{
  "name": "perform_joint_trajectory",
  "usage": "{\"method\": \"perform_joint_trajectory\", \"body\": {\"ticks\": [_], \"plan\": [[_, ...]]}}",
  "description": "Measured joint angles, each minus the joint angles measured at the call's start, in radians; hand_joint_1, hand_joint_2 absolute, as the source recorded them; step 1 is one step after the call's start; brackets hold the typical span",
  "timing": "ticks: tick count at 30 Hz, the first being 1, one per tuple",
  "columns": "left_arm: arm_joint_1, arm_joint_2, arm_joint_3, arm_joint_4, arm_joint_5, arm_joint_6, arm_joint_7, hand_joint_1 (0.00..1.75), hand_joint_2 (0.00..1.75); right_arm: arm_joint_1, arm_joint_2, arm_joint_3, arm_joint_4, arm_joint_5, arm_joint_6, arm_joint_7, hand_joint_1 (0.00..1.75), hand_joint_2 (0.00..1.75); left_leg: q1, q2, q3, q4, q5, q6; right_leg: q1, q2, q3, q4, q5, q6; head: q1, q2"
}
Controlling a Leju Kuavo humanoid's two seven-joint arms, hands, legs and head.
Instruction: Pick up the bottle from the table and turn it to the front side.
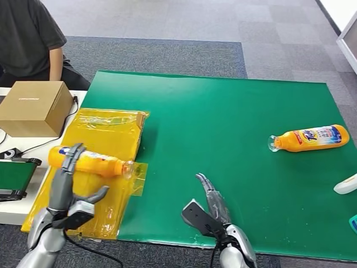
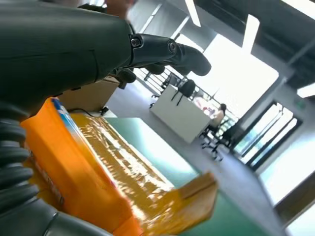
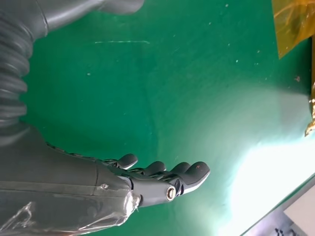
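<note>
On the far left, a person in a dark top (image 1: 29, 33) sits behind a cardboard box (image 1: 35, 107) on a white side table (image 1: 17, 206). Just right of the box, a yellow film-wrapped package (image 1: 105, 134) lies on the green table mat (image 1: 218, 123). Across the package's near part lies an orange bottle (image 1: 90, 162) on its side, its clear cap end pointing right. The left hand (image 1: 63, 187) reaches over the bottle's base end, fingers extended across the top and thumb spread out below; in the left wrist view the bottle (image 2: 78, 182) sits right against the palm under the straight fingers (image 2: 167, 49), but I cannot tell whether the hand actually grips it. Further right, the right hand (image 1: 210, 209) hovers above bare mat near its front edge, released, fingers straight and holding nothing. Well apart at the right side, a second orange bottle (image 1: 313, 137) lies on its side, label up, cap end pointing left.
</note>
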Motion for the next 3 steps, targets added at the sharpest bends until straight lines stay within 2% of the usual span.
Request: {"method": "perform_joint_trajectory", "body": {"ticks": [3], "plan": [[0.033, -0.043, 0.064, -0.078, 0.167, -0.06, -0.042, 0.0, 0.0, 0.01, -0.003, -0.002, -0.004, -0.007, -0.014, 0.0, 0.0, 1.75, 0.0, 0.0, 0.0, 0.0, 0.0, 0.0, 0.0, 0.0, 0.0, 0.0, 0.0, 0.0, 0.0, 0.0]]}}
